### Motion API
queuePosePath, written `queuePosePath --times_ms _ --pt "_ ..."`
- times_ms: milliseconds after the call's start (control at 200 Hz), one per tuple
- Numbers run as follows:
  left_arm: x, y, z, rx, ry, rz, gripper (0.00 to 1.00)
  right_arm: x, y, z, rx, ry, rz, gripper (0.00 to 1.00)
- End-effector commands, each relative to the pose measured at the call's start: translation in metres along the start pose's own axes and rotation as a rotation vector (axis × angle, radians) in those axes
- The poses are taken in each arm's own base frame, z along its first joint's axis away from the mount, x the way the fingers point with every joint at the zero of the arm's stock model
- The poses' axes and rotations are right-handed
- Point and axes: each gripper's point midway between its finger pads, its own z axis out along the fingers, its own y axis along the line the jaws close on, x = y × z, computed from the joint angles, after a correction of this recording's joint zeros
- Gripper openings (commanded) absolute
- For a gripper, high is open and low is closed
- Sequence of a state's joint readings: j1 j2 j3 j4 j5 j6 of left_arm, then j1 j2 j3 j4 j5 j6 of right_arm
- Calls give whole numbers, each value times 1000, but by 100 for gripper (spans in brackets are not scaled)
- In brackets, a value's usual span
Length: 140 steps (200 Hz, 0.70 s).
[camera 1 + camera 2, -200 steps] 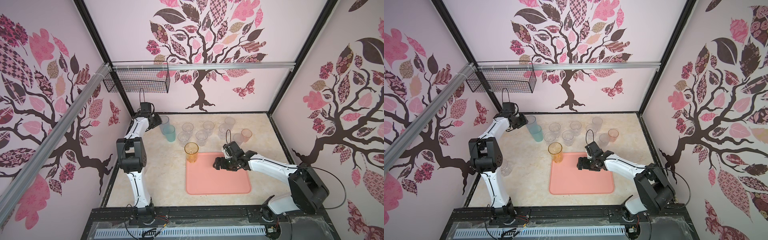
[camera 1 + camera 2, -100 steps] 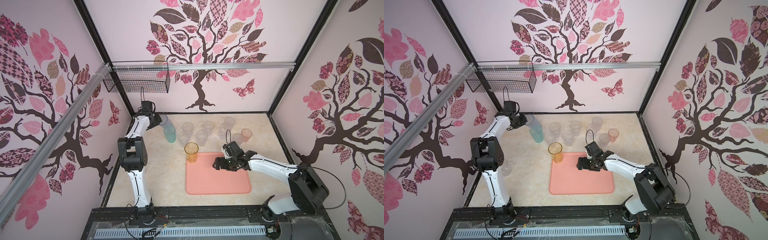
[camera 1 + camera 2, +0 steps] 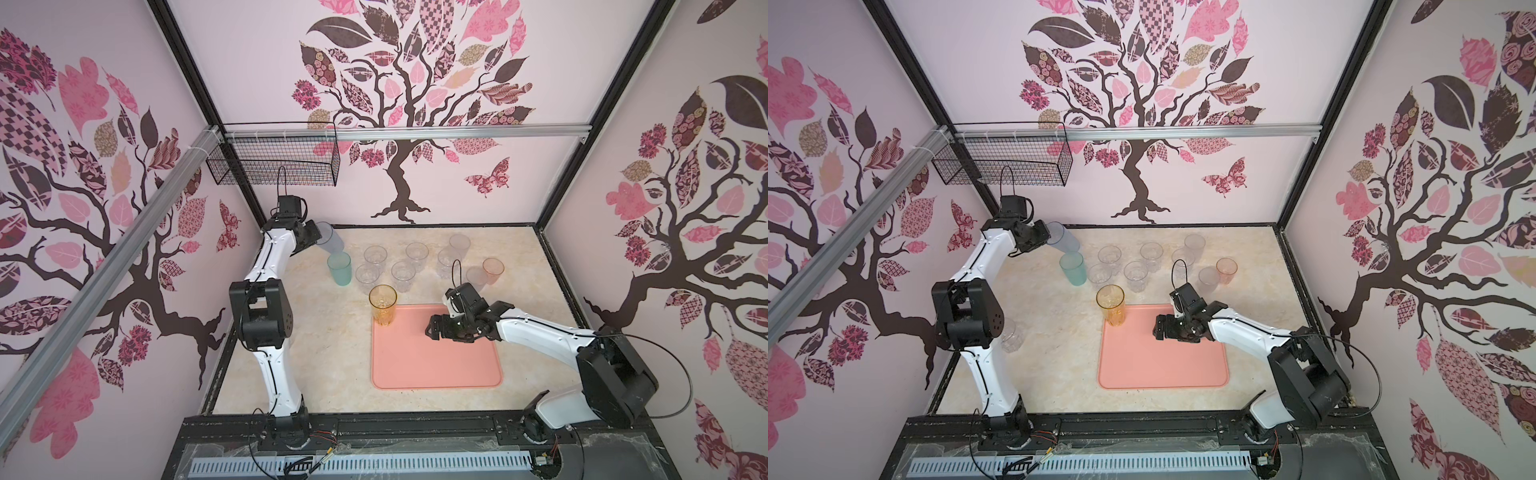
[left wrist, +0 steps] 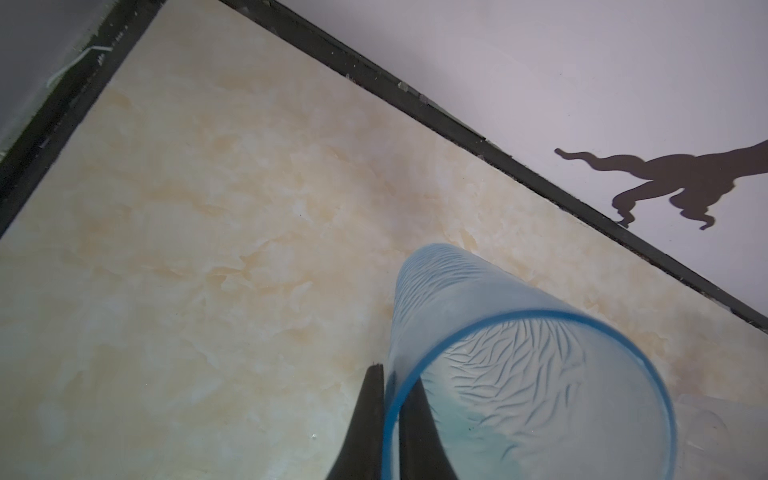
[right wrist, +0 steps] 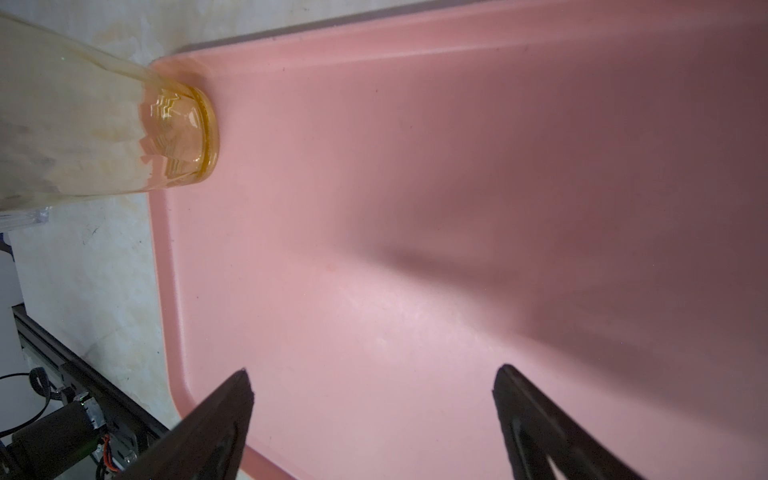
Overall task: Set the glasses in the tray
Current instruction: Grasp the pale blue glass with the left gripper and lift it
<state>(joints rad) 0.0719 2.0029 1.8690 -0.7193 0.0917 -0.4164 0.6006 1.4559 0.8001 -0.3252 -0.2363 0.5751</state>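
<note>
The left pincer (image 4: 395, 376) is clamped on the rim of the tall blue-grey glass (image 4: 519, 374), one finger outside the wall and one inside, at the far left corner of the marbled surface (image 3: 324, 353). In both top views this glass (image 3: 330, 241) leans over, its mouth toward the pincer and its base toward the teal glass (image 3: 339, 269), which stands upright just beside it; whether the base touches the surface I cannot tell

The right pincer (image 5: 374, 372) has its fingers wide apart with nothing between them, and hovers over the far half of the salmon-pink tray (image 3: 436, 374). The amber glass (image 3: 383, 305) stands upright in the tray's far left corner, its base (image 5: 178, 137) close against the rim. It is the only glass in the tray

Beyond the tray, a cluster of clear glasses (image 3: 403, 272) stands upright on the surface, with the pinkish-orange glass (image 3: 493, 270) at its right end. In a top view one more clear glass (image 3: 1011, 336) sits beside the left arm's elbow, well apart from the others
</note>
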Motion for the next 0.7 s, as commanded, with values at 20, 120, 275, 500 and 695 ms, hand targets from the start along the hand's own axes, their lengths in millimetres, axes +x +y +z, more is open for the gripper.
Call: queuePosePath --times_ms 20,120,275,500,695 --pt "-18 -14 -51 39 -101 10 0 -2 4 -5 -6 -4 -7 93" --pt "-16 -17 -72 52 -119 18 0 -3 4 -7 -6 -10 -8 94" --pt "-11 -25 -108 75 -146 42 0 -4 5 -10 -6 -17 -11 94" --pt "9 -53 -160 128 -162 128 0 -6 5 -14 0 -29 -15 94" --pt "42 -100 -198 203 -158 239 0 -12 5 -20 14 -53 -20 95"
